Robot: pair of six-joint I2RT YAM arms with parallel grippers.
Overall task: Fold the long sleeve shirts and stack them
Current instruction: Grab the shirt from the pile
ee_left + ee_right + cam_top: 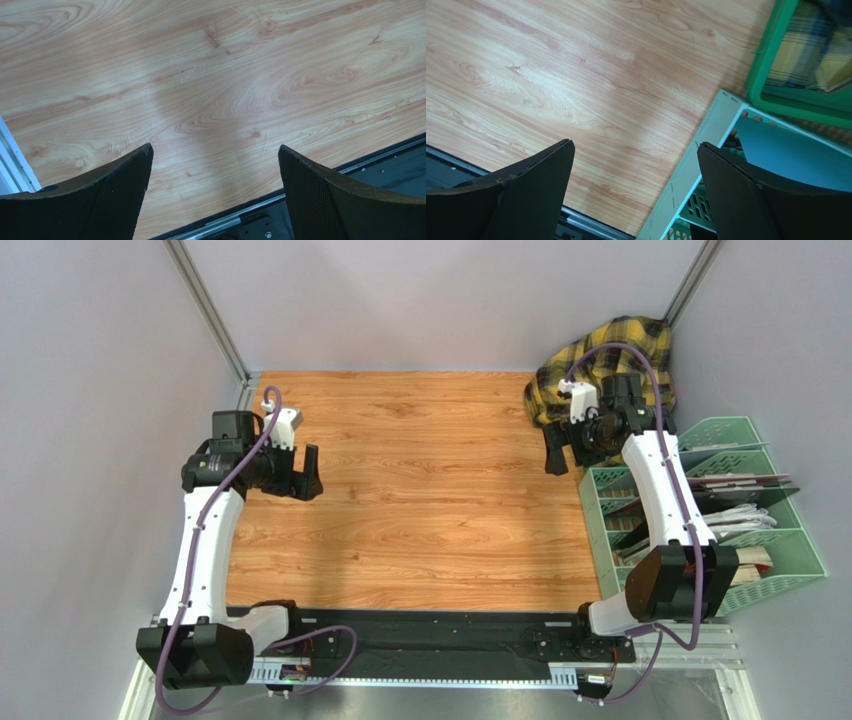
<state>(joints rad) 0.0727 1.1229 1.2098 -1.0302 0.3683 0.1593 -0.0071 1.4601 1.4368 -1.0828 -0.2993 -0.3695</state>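
Note:
The yellow and black check shirt (612,358) lies crumpled in the far right corner of the wooden table (420,500). In the right wrist view, yellowish plaid cloth (803,55) shows inside a dark green tray (771,65). The rust-red shirt is out of view. My right gripper (562,458) hangs open and empty just in front of the yellow shirt, over bare wood (635,144). My left gripper (303,485) is open and empty above the table's left side, and its wrist view (215,148) shows only bare wood between the fingers.
A pale green slotted organiser (720,510) with papers stands along the right edge, under the right arm; its corner shows in the right wrist view (711,145). Grey walls enclose the table at left, back and right. A black rail (430,625) runs along the near edge.

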